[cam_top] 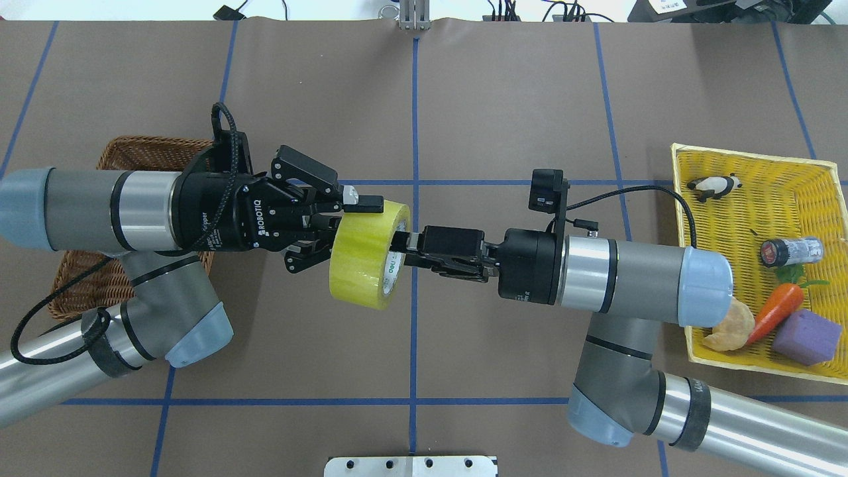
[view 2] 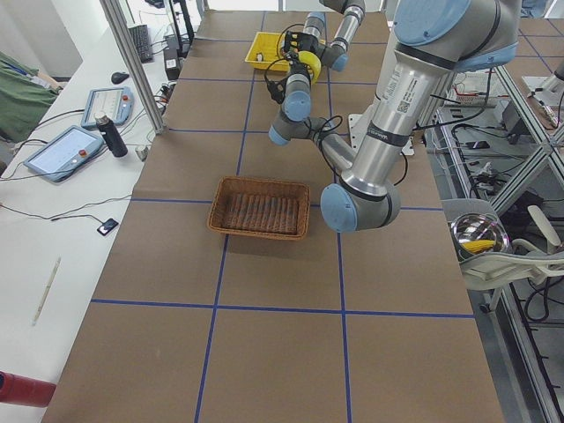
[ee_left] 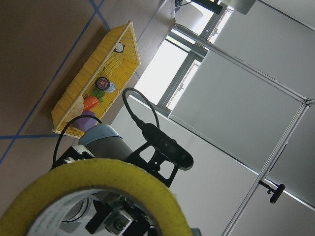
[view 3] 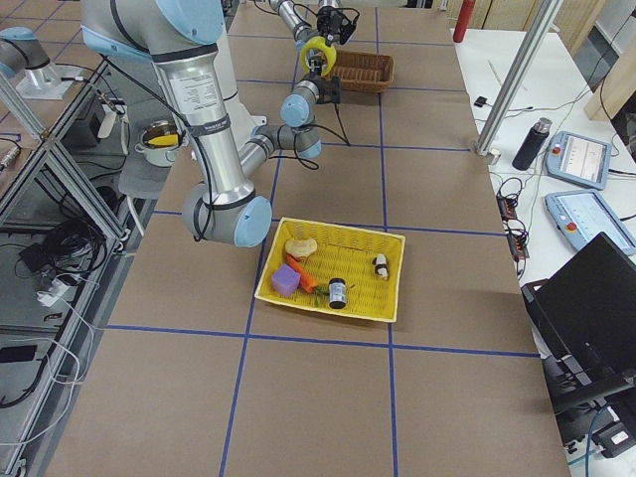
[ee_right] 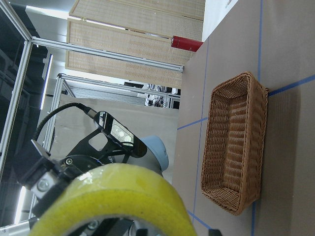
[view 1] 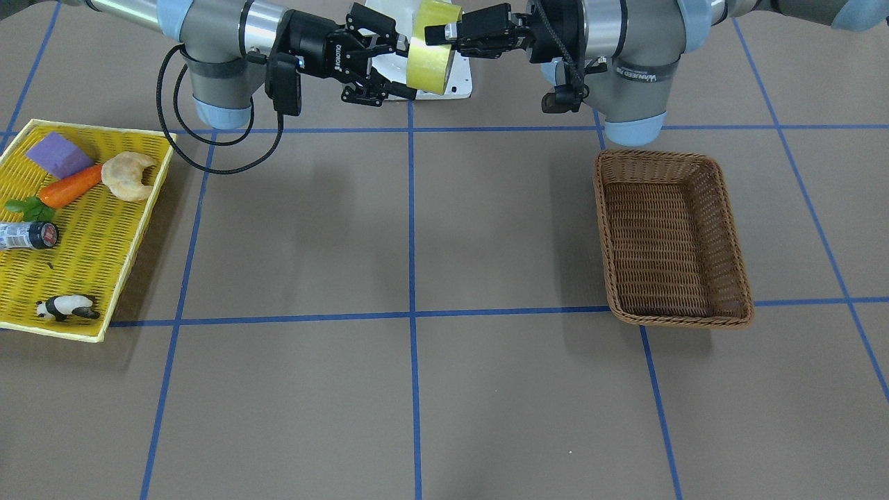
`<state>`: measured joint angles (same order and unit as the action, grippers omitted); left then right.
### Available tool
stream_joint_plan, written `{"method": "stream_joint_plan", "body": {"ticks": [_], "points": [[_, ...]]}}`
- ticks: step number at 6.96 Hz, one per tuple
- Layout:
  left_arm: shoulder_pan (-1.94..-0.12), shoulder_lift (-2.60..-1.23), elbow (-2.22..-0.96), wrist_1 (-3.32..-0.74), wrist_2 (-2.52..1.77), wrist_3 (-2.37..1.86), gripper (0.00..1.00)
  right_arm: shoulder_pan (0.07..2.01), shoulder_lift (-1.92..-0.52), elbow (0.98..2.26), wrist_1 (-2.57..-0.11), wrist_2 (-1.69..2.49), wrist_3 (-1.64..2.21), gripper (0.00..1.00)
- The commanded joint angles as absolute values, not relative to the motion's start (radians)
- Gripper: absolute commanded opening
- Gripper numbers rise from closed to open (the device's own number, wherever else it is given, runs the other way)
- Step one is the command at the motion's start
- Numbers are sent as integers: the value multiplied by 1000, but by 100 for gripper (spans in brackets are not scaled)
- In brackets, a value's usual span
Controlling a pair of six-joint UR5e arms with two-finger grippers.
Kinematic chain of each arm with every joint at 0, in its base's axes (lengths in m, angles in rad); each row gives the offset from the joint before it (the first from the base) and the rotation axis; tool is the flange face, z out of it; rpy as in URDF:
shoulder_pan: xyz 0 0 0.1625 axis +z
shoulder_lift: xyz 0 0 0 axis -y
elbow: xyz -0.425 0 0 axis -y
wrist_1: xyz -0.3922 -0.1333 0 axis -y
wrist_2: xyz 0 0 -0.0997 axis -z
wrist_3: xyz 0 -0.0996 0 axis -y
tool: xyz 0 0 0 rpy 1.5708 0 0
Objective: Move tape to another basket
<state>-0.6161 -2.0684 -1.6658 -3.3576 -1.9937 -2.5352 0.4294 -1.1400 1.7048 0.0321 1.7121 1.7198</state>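
Item: the tape [cam_top: 363, 265], one roll, aloft over mid-table between the two arms, not touching the table [view 1: 417, 389]. Its axis lies level, along the line from wrist to wrist, with the open core toward the right arm. Tool one, the left gripper [cam_top: 363, 214]: fingers drawn close, one finger [cam_top: 366, 205] laid on the roll's outer face on the side away from the robot, its partner hidden by the roll; judged to be pinching that wall. Tool two, the right gripper [cam_top: 405, 244]: at the opposite end, fingers one above the other, the upper run into the core, the lower at the roll's underside; now opening to release the wall, though the pads are hidden. Destination: the basket [view 1: 667, 236], on the robot's left, partly beneath the left forearm, so the left arm is much the nearer. The yellow tray [view 1: 149, 208] sits well apart on the right. Step pending, by estimate: the right finishes letting go and the left swings the roll back over the basket.
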Motion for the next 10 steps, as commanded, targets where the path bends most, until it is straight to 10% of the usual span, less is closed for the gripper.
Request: {"method": "stream_joint_plan", "body": {"ticks": [1, 10], "points": [[-615, -2068, -1667, -3358, -1994, -2536, 0, 448, -1146, 1709, 29, 1720, 1733, 100], [-883, -2056, -1669, -2974, -2000, -2171, 0, 1254, -1198, 1552, -362, 2680, 1385, 100]]}}
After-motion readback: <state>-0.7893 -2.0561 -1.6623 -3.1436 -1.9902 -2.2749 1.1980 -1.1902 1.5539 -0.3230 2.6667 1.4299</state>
